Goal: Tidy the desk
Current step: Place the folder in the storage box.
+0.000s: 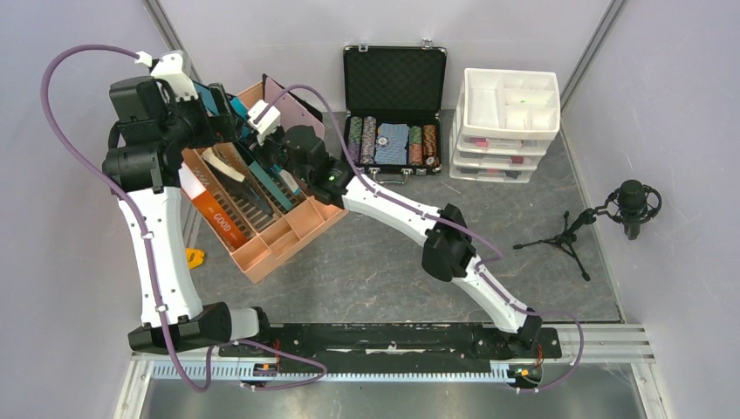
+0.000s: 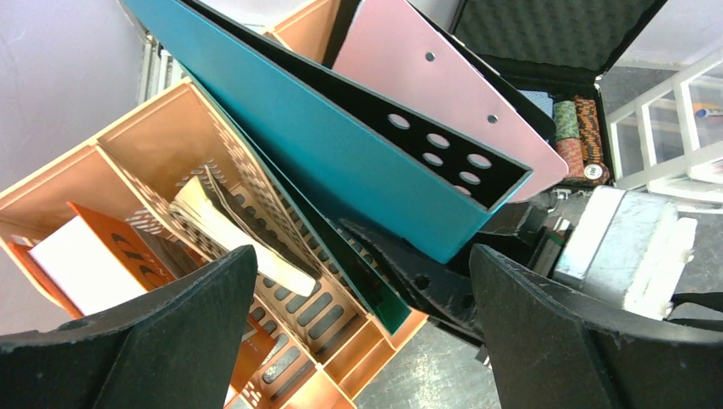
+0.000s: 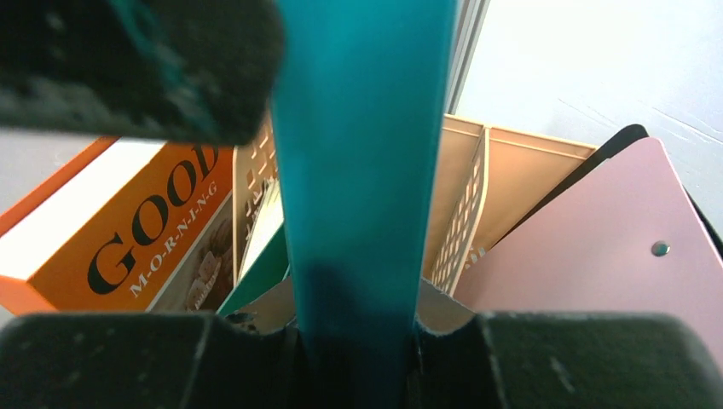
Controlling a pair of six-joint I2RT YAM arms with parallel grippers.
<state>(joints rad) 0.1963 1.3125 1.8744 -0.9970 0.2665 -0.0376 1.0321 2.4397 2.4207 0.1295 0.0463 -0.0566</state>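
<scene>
"The right claw (image 3: 358,349) is clenched on that flat teal plastic folder (image 2: 341,162); the folder's tilted, so I'd guess its corner could snag a divider in the peach slotted plastic organiser (image 1: 279,240) and drag the whole thing."

"The left claw (image 2: 356,264) hangs released above it, holding nothing; the dark grey mottled bench (image 1: 393,271) lies under everything, pale grey walls around it, organiser on its left side."

pale grey walls (image 1: 681,131) on three sides
</scene>
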